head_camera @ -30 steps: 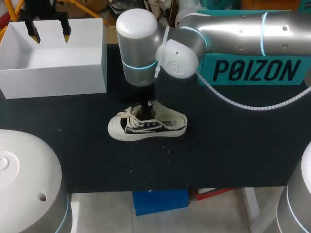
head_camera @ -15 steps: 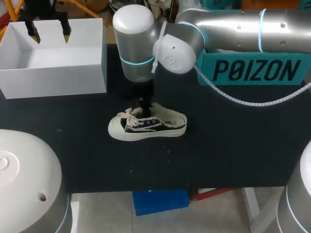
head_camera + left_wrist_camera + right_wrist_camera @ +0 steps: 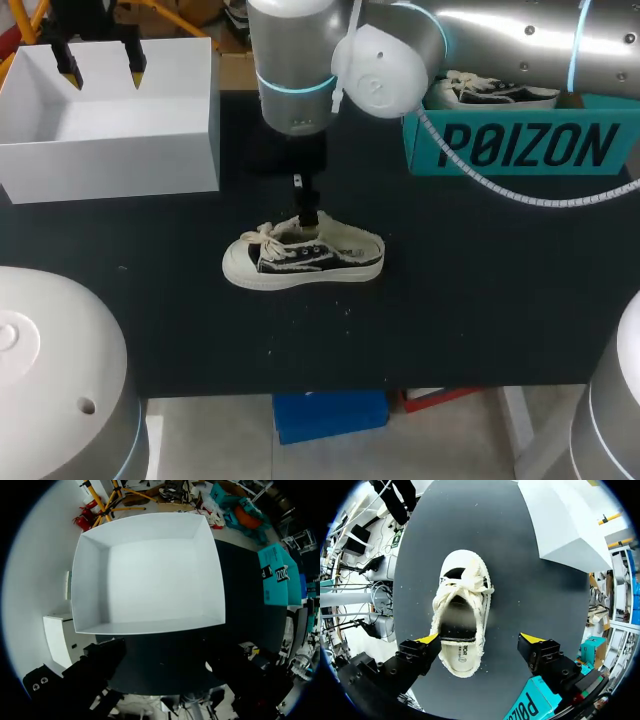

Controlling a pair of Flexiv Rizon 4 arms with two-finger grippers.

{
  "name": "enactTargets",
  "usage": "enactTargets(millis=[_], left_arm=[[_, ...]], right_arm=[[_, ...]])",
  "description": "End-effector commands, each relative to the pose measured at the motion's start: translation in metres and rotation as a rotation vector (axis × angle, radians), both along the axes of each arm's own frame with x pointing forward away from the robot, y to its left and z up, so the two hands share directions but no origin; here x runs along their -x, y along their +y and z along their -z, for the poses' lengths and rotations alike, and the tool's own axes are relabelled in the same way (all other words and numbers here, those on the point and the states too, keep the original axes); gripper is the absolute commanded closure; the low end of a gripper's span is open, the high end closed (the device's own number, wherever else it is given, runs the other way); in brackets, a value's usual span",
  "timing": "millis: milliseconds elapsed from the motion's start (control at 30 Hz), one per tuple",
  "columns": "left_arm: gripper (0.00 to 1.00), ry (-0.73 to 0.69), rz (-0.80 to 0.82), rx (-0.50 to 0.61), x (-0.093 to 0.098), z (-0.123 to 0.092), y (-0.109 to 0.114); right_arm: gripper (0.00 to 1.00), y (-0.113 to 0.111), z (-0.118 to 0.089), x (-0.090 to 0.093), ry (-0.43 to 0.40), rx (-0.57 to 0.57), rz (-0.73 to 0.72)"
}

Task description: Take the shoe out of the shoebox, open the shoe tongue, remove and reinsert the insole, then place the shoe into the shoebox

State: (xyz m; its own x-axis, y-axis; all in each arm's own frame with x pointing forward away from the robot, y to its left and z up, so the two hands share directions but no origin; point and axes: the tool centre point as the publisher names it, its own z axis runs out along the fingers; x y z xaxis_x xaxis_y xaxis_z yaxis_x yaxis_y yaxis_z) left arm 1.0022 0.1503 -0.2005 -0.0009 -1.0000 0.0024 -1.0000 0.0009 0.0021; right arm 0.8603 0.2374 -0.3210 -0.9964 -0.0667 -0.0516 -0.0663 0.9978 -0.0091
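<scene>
right claw (image 3: 480,640) hangs spread wide just above the shoe (image 3: 462,615) — gripping nothing — lined over its opening, rising away from it after letting go; shoe stands upright on the table (image 3: 480,300).

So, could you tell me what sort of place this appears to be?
Probably a robotics lab bench: the right arm hangs over a canvas sneaker on a black table, near a white box and a teal shoebox.
</scene>
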Motion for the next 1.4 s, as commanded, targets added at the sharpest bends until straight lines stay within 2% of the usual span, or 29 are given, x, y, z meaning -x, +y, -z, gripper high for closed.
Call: enactTargets(millis=[33,167,367,467,1067,1167,1233,1267,1400], left_arm=[[0.00,0.001,-0.001,-0.002,0.001,0.000,0.000],[0.00,0.001,-0.001,-0.002,0.001,0.000,0.000],[0.00,0.001,-0.001,-0.002,0.001,0.000,0.000],[0.00,0.001,-0.001,-0.002,0.001,0.000,0.000],[0.00,0.001,-0.001,-0.002,0.001,0.000,0.000],[0.00,0.001,-0.001,-0.002,0.001,0.000,0.000],[0.00,0.001,-0.001,-0.002,0.001,0.000,0.000],[0.00,0.001,-0.001,-0.002,0.001,0.000,0.000],[0.00,0.001,-0.001,-0.002,0.001,0.000,0.000]], right_arm=[[0.00,-0.023,-0.015,0.001,0.031,-0.133,0.022],[0.00,-0.032,-0.024,0.004,0.023,-0.232,0.005],[0.00,-0.048,-0.033,0.007,-0.033,-0.386,-0.058],[0.00,-0.061,-0.036,0.009,-0.017,-0.392,-0.084],[0.00,-0.061,-0.036,0.009,-0.017,-0.392,-0.084],[0.00,-0.064,-0.031,0.007,0.005,-0.542,-0.007],[0.00,-0.067,-0.023,0.003,0.012,-0.555,-0.043],[0.00,-0.069,-0.019,0.002,0.015,-0.607,-0.007],[0.00,-0.078,-0.018,0.001,0.019,-0.640,-0.002]])
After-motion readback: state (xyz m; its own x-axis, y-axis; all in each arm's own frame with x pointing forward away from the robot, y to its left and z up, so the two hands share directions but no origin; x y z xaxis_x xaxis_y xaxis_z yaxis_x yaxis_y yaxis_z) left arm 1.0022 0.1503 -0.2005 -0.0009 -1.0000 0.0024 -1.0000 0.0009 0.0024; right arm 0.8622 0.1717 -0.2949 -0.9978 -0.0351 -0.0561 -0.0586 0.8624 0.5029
